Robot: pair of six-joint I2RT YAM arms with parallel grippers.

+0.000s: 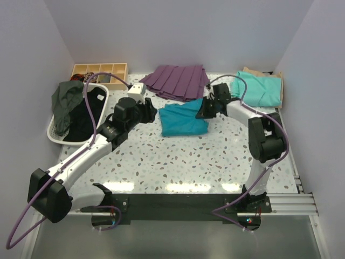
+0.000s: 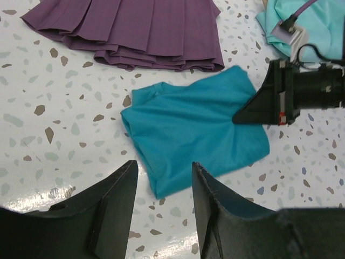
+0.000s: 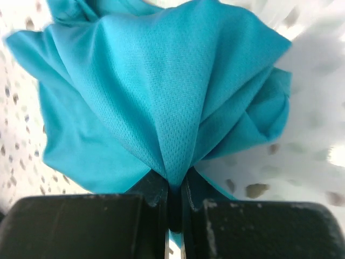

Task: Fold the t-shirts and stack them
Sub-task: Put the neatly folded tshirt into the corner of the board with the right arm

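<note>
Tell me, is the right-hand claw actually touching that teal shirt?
Touching. The right wrist view shows the right gripper shut on a fold of the teal t-shirt, with the fabric pinched between its jaws.

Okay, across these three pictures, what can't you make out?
- Tan shirt: top view, almost wholly covered by the mint shirt lying on it.
- Mint shirt: left wrist view, cut off by the top right corner.
- Teal shirt: right wrist view, its pinched fold vanishes into the shut right gripper; how much is caught is hidden.
- Basket: top view, dark clothes too jumbled to tell apart.
</note>
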